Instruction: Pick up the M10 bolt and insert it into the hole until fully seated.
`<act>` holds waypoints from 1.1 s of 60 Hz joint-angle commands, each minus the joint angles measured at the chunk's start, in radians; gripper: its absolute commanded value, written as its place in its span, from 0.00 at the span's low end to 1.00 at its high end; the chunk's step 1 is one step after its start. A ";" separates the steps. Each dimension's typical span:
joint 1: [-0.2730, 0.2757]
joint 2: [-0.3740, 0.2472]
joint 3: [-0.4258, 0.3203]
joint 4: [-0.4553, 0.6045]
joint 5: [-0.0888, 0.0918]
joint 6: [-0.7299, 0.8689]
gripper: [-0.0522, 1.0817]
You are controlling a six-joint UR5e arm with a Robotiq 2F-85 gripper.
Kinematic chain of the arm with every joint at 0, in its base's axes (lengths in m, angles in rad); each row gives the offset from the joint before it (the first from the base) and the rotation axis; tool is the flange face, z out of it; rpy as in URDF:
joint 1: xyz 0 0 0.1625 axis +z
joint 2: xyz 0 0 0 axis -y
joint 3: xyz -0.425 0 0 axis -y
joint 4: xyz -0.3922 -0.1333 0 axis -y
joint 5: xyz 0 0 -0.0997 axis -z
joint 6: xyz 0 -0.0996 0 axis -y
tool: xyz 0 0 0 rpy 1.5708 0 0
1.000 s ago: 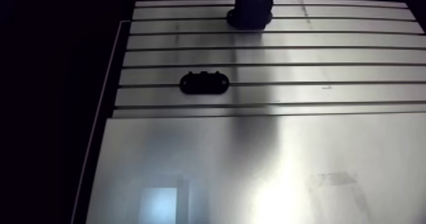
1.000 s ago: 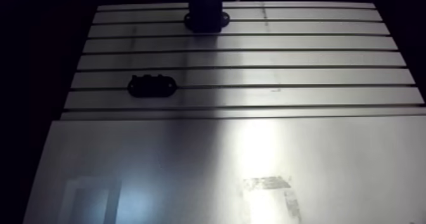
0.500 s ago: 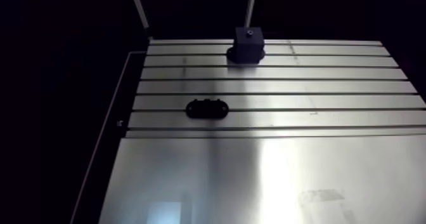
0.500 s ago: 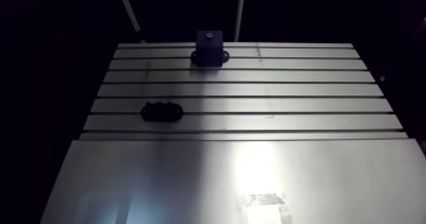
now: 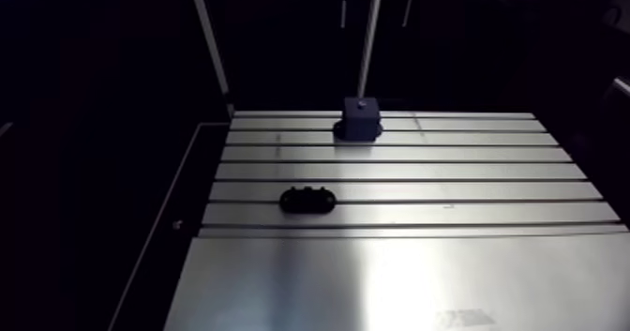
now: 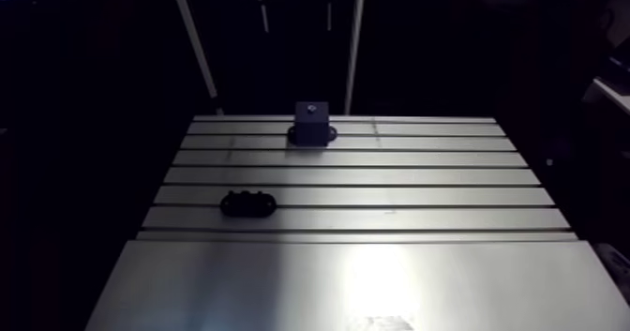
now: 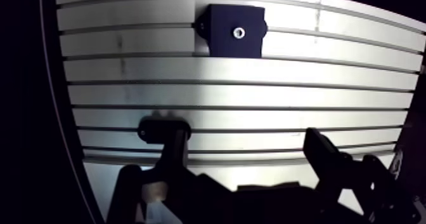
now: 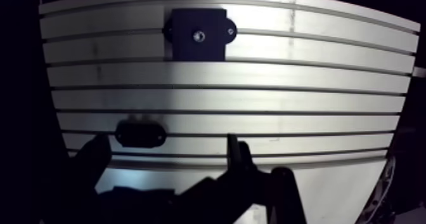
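A black block (image 7: 236, 31) stands on the far rows of the slotted table (image 5: 403, 166). A small shiny round spot (image 7: 238, 32) marks its top face; I cannot tell whether it is a bolt head or a bare hole. A low black oval holder (image 8: 140, 134) lies nearer on the table, to the left, also seen in the arm view (image 5: 308, 200). In the wrist view my gripper (image 7: 247, 144) hangs high above the table's near rows, open, with nothing between its fingers. One finger (image 7: 174, 150) partly covers the oval holder. I make out no loose bolt.
The smooth metal plate (image 6: 356, 278) covers the near half of the table. Two thin light posts (image 5: 208, 39) rise behind the table's far edge. The table's left edge drops into darkness.
The arm camera has risen and pulled back, so the table looks smaller and lower in the picture. The block and the oval holder have kept their places on the table.
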 commanded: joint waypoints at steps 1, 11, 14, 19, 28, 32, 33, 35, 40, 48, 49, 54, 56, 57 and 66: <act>-0.011 -0.100 0.014 0.112 0.004 -0.052 0.05; -0.016 -0.100 0.012 0.115 0.004 -0.060 0.05; -0.019 -0.100 0.011 0.113 0.005 -0.060 0.05; -0.019 -0.100 0.008 0.116 0.005 -0.060 0.05; -0.016 -0.102 0.015 0.115 0.010 -0.059 0.05; -0.016 -0.103 0.026 0.112 0.011 -0.056 0.05; -0.015 -0.103 0.032 0.111 0.011 -0.054 0.05; -0.014 -0.112 0.042 0.109 0.017 -0.053 0.05; -0.013 -0.133 0.061 0.106 0.032 -0.051 0.05; -0.017 -0.151 0.096 0.073 0.039 -0.048 0.05; -0.017 -0.151 0.096 0.073 0.039 -0.048 0.05; -0.020 -0.154 0.113 0.026 0.043 -0.049 0.05; -0.020 -0.157 0.116 0.023 0.044 -0.049 0.05; -0.020 -0.160 0.120 0.023 0.044 -0.049 0.05; -0.024 -0.168 0.128 0.020 0.039 -0.052 0.05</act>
